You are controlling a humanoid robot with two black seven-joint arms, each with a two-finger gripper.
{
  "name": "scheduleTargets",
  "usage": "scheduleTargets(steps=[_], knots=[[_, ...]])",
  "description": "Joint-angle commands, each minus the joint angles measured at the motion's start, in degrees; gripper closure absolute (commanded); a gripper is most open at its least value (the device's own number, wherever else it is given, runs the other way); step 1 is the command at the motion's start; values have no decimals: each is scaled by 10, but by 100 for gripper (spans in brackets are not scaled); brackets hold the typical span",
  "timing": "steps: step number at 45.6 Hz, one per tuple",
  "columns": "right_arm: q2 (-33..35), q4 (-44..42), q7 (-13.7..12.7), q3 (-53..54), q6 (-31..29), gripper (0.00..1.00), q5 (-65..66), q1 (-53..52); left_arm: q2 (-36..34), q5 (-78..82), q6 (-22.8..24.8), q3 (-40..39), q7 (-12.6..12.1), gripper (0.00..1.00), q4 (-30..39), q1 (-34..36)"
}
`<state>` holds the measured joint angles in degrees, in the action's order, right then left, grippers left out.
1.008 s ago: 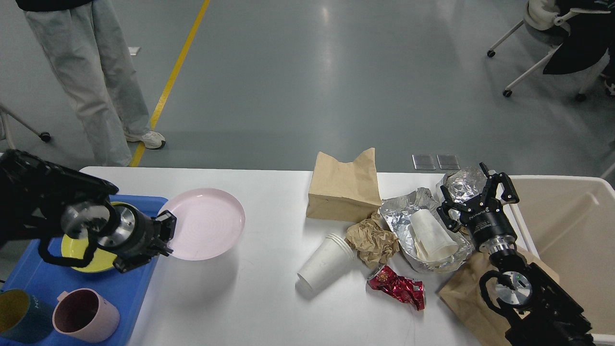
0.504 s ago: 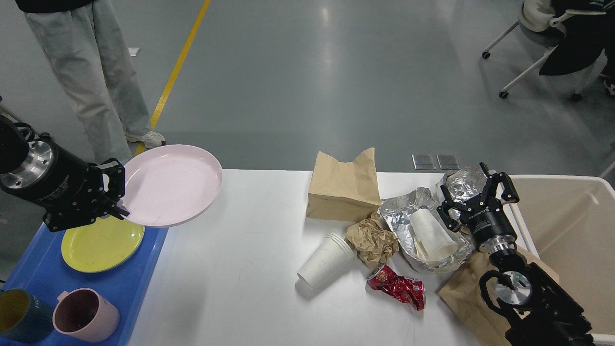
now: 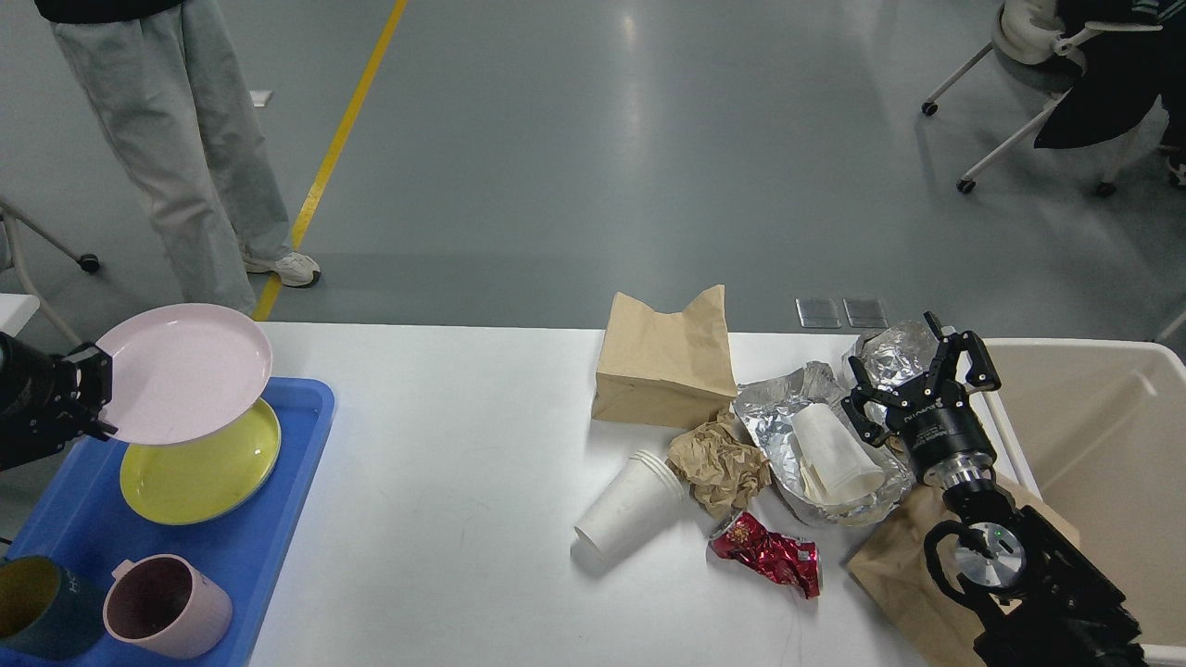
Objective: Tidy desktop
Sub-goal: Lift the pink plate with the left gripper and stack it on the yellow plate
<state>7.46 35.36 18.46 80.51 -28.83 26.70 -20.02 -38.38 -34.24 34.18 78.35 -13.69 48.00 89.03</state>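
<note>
My left gripper point(image 3: 93, 400) pinches the rim of the pink plate point(image 3: 182, 371) and holds it up in the air. The plate hangs right over the yellow plate point(image 3: 199, 460), which sits in the blue tray point(image 3: 278, 528) at the left end of the desktop point(image 3: 463, 519). So the yellow plate is straight below what I hold, and I think the next move is just down. My left arm is the near one for this. A pink mug point(image 3: 165, 609) and a dark mug point(image 3: 37, 607) sit in the tray by the near left corner.

My right gripper point(image 3: 913, 394) is spread wide and holds nothing. It hovers near the right edge, over the foil tray point(image 3: 815, 445) with a paper cup point(image 3: 834, 454) in it. The beige bin point(image 3: 1103, 445) is just to its right.
</note>
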Motion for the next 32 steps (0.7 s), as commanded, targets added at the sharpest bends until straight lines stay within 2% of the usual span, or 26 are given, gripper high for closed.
scheduleTargets(steps=[1, 10, 14, 22, 32], knots=[[0, 0, 0, 0, 0, 0, 0, 0, -1, 7, -5, -107, -52, 100, -89, -114], [-1, 0, 0, 0, 0, 0, 0, 1, 9, 56, -32, -205, -59, 100, -158, -207], [0, -1, 0, 0, 0, 0, 0, 0, 15, 57, -39, -215, -61, 100, -181, -235], [0, -1, 0, 0, 0, 0, 0, 0, 28, 57, -67, -217, -60, 100, -187, -239], [0, -1, 0, 0, 0, 0, 0, 1, 38, 57, -76, -231, -60, 100, -188, -247]])
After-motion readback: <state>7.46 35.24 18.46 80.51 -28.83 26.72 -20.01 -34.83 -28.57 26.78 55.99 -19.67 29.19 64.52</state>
